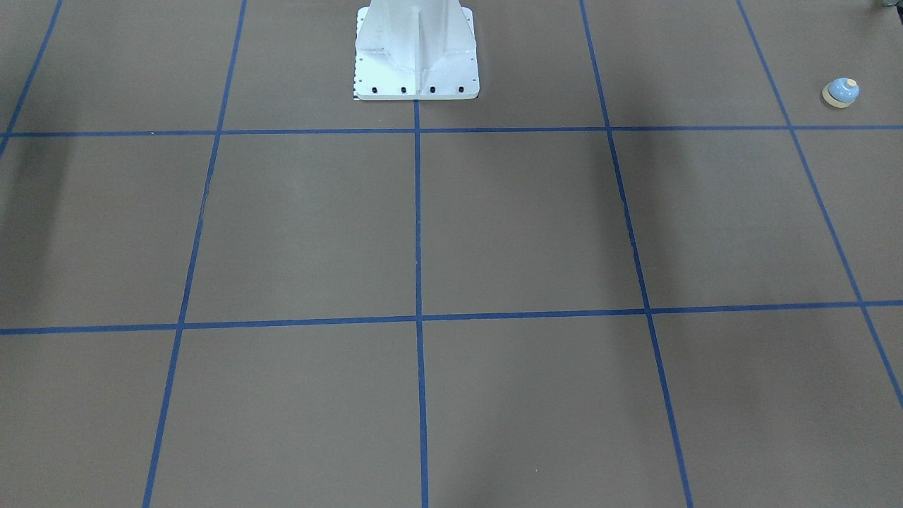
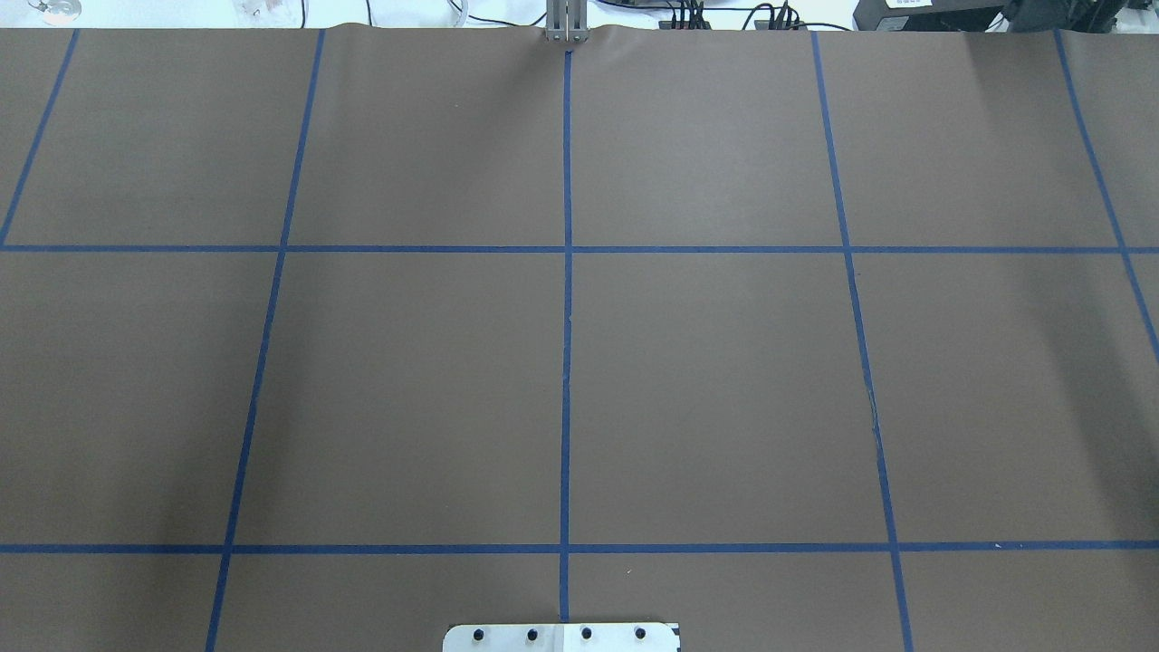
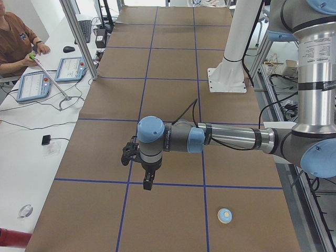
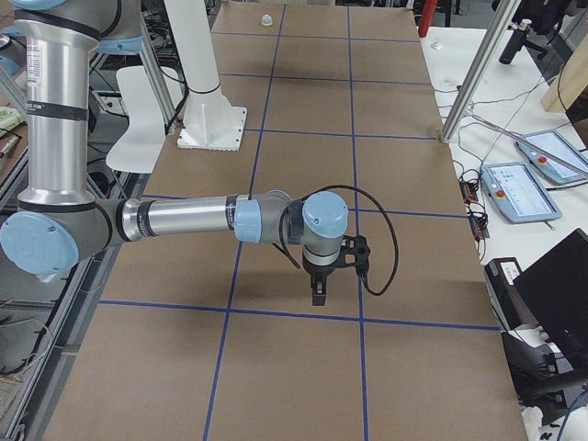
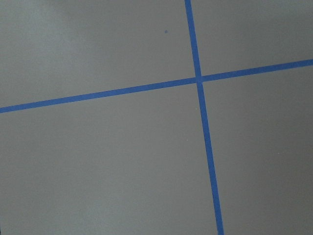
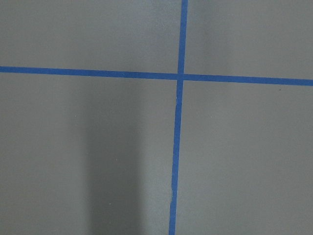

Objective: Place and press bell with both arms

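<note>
— Where is the bell recorded?

— The bell [image 1: 840, 92] is found upright on the brown table [image 1: 522, 226], at the robot's left end, in the row of squares level with the white pedestal [image 1: 415, 49]. It is picked up by the front-facing and side views. The overhead and wrist views give only blue tape lines [image 2: 567, 362].

— And the grippers?

— The left gripper [image 3: 148, 182] and right gripper [image 4: 318, 296] are seen in side views alone, pointed down above the table, apart from the bell. Whether their fingers are spread or pressed together cannot be told.
</note>
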Action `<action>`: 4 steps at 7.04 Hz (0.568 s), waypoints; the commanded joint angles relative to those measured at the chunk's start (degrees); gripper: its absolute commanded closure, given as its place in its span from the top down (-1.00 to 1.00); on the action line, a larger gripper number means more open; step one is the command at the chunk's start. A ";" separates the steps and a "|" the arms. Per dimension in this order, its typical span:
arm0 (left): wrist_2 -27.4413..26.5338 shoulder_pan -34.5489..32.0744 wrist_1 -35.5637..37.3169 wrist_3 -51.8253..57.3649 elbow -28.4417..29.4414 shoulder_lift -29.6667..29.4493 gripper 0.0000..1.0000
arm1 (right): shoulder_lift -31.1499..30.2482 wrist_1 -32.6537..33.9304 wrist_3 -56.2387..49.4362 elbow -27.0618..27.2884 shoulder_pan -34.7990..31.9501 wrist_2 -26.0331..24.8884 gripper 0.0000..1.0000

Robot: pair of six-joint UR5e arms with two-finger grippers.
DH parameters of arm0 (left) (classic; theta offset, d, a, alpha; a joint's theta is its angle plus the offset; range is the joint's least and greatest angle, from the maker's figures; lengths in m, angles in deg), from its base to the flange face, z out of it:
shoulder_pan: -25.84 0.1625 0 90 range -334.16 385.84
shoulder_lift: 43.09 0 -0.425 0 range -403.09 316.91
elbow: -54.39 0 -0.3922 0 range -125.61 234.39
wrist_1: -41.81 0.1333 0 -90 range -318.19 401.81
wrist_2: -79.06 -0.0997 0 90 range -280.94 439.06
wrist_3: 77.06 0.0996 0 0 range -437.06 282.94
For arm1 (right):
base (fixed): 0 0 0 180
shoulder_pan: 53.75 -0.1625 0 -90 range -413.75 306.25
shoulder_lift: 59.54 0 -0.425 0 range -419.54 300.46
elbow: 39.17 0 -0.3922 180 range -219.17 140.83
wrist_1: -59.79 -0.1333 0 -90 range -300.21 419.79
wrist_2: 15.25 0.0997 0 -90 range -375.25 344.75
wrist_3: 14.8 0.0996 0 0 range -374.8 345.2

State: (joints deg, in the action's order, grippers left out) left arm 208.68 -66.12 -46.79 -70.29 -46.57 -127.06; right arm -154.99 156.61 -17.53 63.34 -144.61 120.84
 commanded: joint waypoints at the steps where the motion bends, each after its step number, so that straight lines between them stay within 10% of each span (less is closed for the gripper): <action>1: 0.02 0.02 -0.07 0.08 -0.11 0.03 1.00 | 0.00 0.04 0.00 0.06 0.06 -0.03 1.00; 4: -0.50 0.02 0.28 0.44 -0.20 -0.23 1.00 | 0.09 -0.05 0.00 0.15 -0.02 -0.12 1.00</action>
State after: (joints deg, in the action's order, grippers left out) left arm 208.51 -66.09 -46.69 -69.93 -46.67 -127.08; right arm -154.97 156.57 -17.53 63.49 -144.62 120.75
